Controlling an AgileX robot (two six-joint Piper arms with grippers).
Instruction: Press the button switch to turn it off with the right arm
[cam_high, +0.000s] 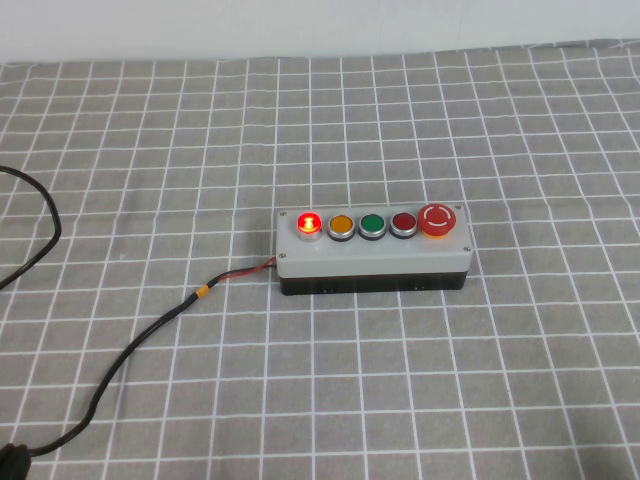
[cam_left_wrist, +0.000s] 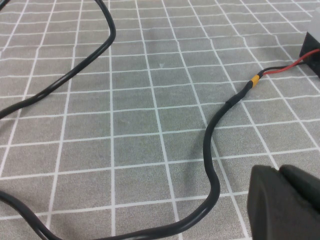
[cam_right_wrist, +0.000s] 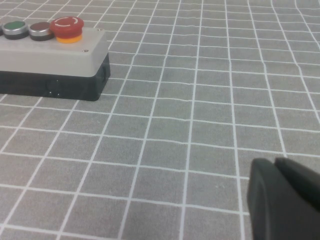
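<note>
The button switch (cam_high: 309, 222) is the small bright-red button, glowing, at the left end of the grey five-button box (cam_high: 372, 255) in the middle of the table. Its right end shows in the right wrist view (cam_right_wrist: 55, 52) with the green, dark-red and mushroom buttons; the bright-red button is out of that view. My right gripper (cam_right_wrist: 275, 162) is shut and empty, low over the cloth, well to the right of the box. My left gripper (cam_left_wrist: 280, 171) is shut and empty, near the black cable (cam_left_wrist: 212, 165). Only the tip of my left gripper shows in the high view, at the front left corner.
A black cable (cam_high: 150, 335) runs from the box's left side toward the front left, with a yellow band (cam_high: 202, 292) and red wires at the box. A grey checked cloth (cam_high: 500, 380) covers the table. A white wall (cam_high: 300, 25) stands behind it.
</note>
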